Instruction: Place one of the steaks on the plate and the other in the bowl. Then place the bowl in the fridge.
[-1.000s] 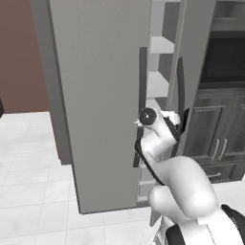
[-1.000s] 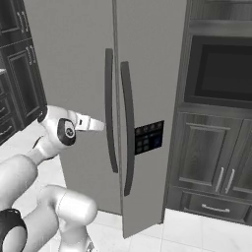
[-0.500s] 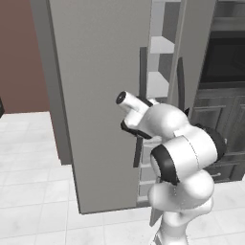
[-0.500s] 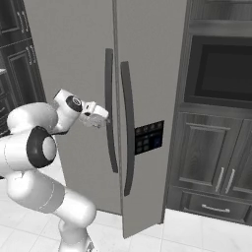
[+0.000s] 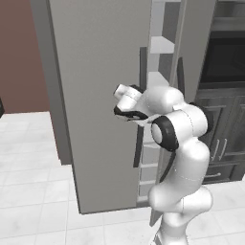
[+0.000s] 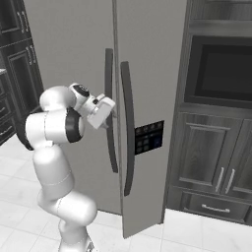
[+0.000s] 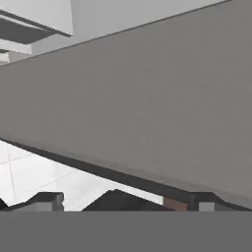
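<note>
the fridge (image 6: 147, 74) runs off the top edge; its shelves (image 5: 160, 45) show just through the door gap.

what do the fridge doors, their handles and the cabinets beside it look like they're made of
Fridge: matte grey, like brushed or painted metal, flat and even with no grain.
Fridge handles: dark, smooth, likely plastic or coated metal.
Cabinets: dark stained wood, judging by the streaky grain and raised panels, with pale metal-looking pulls.

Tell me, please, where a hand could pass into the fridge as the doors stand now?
The fridge has one free way in: the gap between its two doors, where pale shelves show. It is crowded near mid-height, where the open gripper and the arm sit against the dark handles.
</note>
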Robot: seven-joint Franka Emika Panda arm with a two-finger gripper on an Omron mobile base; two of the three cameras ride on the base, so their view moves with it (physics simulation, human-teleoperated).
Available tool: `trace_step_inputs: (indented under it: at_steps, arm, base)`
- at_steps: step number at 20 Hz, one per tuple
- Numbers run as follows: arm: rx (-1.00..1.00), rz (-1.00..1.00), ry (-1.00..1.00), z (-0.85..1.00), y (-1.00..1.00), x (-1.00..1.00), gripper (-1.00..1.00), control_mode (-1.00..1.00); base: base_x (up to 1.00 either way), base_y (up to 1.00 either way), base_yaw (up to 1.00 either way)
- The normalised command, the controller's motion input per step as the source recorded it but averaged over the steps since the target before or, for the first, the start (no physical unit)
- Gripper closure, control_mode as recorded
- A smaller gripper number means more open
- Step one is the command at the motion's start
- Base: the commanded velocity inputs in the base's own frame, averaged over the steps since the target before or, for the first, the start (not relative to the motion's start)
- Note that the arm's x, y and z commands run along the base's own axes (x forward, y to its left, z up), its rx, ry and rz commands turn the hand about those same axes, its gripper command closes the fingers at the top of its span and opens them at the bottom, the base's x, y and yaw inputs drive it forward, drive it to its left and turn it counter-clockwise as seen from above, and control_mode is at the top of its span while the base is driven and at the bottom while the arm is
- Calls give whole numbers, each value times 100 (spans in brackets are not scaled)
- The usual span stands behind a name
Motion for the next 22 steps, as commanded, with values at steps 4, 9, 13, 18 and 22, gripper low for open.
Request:
trace_step_inputs:
  at_steps: [4,9,13,18,22]
  arm:
    - [-20,-21,48,-3,-58,-86,-100,-100]
    - [-14,-23,44,-4,-93,-91,-100,-100]
    - [-16,-17,20,12,-10,-97,-100,-100]
    - [-16,-4,-28,51,76,-81,-100,-100]
    - [-12,7,-26,59,80,25,-100,-100]
  base:
    - [0,0,0]
    - [0,0,0]
    - [0,0,0]
    - [0,0,0]
    - [0,0,0]
